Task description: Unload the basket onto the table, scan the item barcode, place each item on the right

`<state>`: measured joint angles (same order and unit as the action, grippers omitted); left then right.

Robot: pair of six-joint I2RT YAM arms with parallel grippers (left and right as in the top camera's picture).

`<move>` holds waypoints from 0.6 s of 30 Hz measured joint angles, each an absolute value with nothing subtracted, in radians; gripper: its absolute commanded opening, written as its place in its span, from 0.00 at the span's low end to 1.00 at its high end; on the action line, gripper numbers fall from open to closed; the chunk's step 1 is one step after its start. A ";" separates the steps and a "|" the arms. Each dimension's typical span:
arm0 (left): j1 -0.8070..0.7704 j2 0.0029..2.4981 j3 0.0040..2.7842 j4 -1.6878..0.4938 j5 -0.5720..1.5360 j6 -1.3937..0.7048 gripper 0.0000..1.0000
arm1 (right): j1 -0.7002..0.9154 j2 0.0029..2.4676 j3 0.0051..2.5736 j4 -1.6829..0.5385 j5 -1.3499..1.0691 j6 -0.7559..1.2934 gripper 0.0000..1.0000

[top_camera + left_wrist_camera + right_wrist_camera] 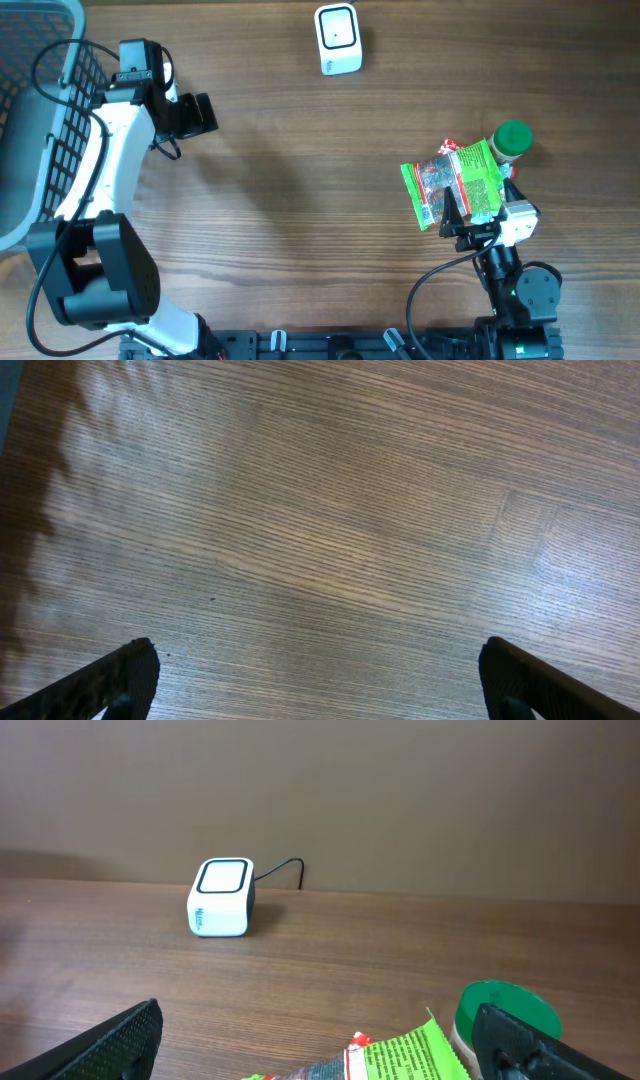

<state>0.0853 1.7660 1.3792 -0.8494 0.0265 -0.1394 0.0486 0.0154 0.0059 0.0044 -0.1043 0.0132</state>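
Observation:
The item, a green snack packet (pixel 455 180) with red and printed panels, lies flat at the table's right side. A barcode shows on it from here. My right gripper (pixel 474 207) hovers over its near edge, open, nothing between the fingers. In the right wrist view (pixel 320 1042) the packet's corner (pixel 410 1055) pokes up between the wide-apart fingertips. The white scanner (pixel 337 38) sits at the back centre, also seen far off as the scanner (pixel 221 897). My left gripper (pixel 203 113) is open at the upper left, over bare wood (pixel 318 672).
A jar with a green lid (pixel 512 140) stands right behind the packet, close to my right finger (pixel 520 1040). A grey wire basket (pixel 40 120) occupies the far left edge. The scanner's cable (pixel 285 868) runs off behind it.

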 measured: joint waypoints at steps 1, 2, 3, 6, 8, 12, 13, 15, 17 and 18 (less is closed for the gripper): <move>0.085 1.766 1.379 -0.849 0.027 -0.139 1.00 | 0.049 0.015 0.006 0.004 -0.104 0.013 1.00; 0.085 1.766 1.379 -0.849 0.027 -0.139 1.00 | 0.049 0.015 0.006 0.004 -0.104 0.013 1.00; 0.085 1.766 1.379 -0.849 0.027 -0.139 1.00 | 0.049 0.015 0.006 0.004 -0.104 0.013 1.00; 0.085 1.766 1.379 -0.849 0.027 -0.139 1.00 | 0.049 0.015 0.006 0.004 -0.104 0.013 1.00; 0.085 1.766 1.379 -0.849 0.027 -0.139 1.00 | 0.049 0.015 0.006 0.004 -0.104 0.013 1.00; 0.085 1.765 1.379 -0.850 0.027 -0.139 1.00 | 0.049 0.015 0.006 0.004 -0.104 0.013 1.00; 0.085 1.765 1.379 -0.850 0.027 -0.139 1.00 | 0.049 0.015 0.006 0.004 -0.104 0.013 1.00; 0.085 1.757 1.379 -0.850 0.027 -0.139 1.00 | 0.049 0.015 0.006 0.004 -0.104 0.013 1.00; 0.085 1.736 1.379 -0.850 0.027 -0.139 1.00 | 0.049 0.015 0.006 0.004 -0.104 0.013 1.00; 0.085 1.722 1.379 -0.850 0.027 -0.139 1.00 | 0.049 0.015 0.006 0.004 -0.104 0.013 1.00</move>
